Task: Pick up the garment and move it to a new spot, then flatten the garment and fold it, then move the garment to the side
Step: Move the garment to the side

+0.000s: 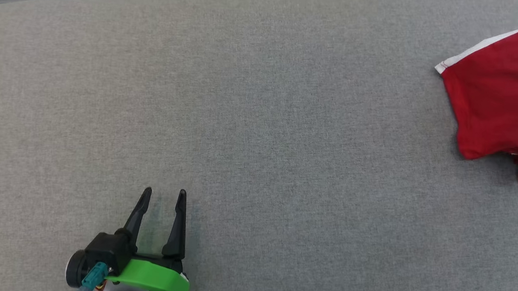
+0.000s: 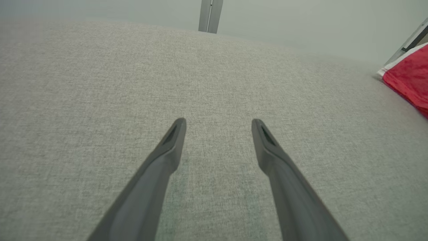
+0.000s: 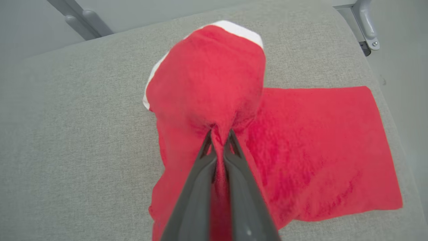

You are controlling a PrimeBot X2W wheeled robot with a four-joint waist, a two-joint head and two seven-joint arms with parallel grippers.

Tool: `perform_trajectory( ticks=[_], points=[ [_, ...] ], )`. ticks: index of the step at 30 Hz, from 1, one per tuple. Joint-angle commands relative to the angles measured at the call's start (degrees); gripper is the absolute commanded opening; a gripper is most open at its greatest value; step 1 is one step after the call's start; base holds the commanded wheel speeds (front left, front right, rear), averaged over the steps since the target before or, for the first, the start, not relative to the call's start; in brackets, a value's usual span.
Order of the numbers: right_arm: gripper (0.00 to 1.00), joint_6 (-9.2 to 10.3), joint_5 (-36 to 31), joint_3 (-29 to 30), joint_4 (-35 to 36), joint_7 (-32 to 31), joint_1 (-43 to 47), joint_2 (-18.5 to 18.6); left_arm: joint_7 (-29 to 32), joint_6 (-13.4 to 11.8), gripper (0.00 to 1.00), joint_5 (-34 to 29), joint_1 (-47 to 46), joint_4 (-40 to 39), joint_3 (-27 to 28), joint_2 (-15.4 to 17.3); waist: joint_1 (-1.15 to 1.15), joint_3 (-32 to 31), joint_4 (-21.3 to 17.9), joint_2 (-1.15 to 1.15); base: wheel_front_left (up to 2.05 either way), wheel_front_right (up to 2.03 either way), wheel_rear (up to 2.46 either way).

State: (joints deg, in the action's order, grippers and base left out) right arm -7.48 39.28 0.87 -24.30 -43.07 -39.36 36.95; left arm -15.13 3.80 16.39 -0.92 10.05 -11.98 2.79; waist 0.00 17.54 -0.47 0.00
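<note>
Wrist view catches right claw (image 3: 219, 133) pinching red garment (image 3: 311, 144); head view has left claw (image 1: 164, 193) spread.

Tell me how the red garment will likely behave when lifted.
Probably floppy: the red garment bunches into folds where the right claw pinches it. Likely light, since it looks like thin cloth. The rest will probably trail and unfold.

Likely a lab: grey cloth-covered table (image 1: 260, 119), metal frame post (image 2: 210, 15), bare wall (image 2: 301, 23).

One garment (image 1: 496, 100), one surface (image 1: 260, 119), two tools: left tool (image 1: 165, 191), right tool (image 3: 219, 132).
</note>
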Motion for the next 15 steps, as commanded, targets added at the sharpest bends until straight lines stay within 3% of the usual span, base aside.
perform_trajectory(
  ticks=[1,7,8,9,10,15],
  points=[
    [0.00,-0.02,-0.3,0.9,-0.4,-0.5,-0.8,0.8,0.0,0.3,1.00,-0.9,-1.4,0.2,0.4,0.2,0.00,2.8,-1.5,0.00,0.00,0.00,0.00],
    [0.00,-0.01,-3.8,3.7,-2.8,0.0,0.0,3.5,0.0,0.8,1.00,-2.6,-2.1,0.5,1.8,0.2,0.00,3.5,-1.3,0.00,0.00,0.00,0.00],
    [0.06,-0.01,-5.2,3.9,-3.3,0.8,0.0,3.9,0.0,0.9,1.00,-2.8,-1.9,0.5,2.0,0.2,0.00,3.5,-1.3,0.00,0.00,0.00,0.00],
    [0.49,-0.01,-6.9,4.2,-4.2,1.8,-0.1,4.2,0.0,1.1,1.00,-3.1,-1.8,0.7,2.3,0.2,0.00,3.5,-1.3,0.00,0.00,0.00,0.00],
    [1.00,-0.01,-8.4,4.4,-5.1,2.3,-0.1,4.2,0.0,1.2,1.00,-3.2,-1.7,0.8,2.4,0.2,0.00,3.6,-1.3,0.00,0.00,0.00,0.00],
    [1.00,0.02,-17.8,7.6,-11.0,7.6,-0.4,4.4,0.0,1.7,1.00,-4.2,-2.3,1.7,2.7,0.2,0.00,3.6,-0.8,0.00,0.00,0.00,0.00]
  ],
)
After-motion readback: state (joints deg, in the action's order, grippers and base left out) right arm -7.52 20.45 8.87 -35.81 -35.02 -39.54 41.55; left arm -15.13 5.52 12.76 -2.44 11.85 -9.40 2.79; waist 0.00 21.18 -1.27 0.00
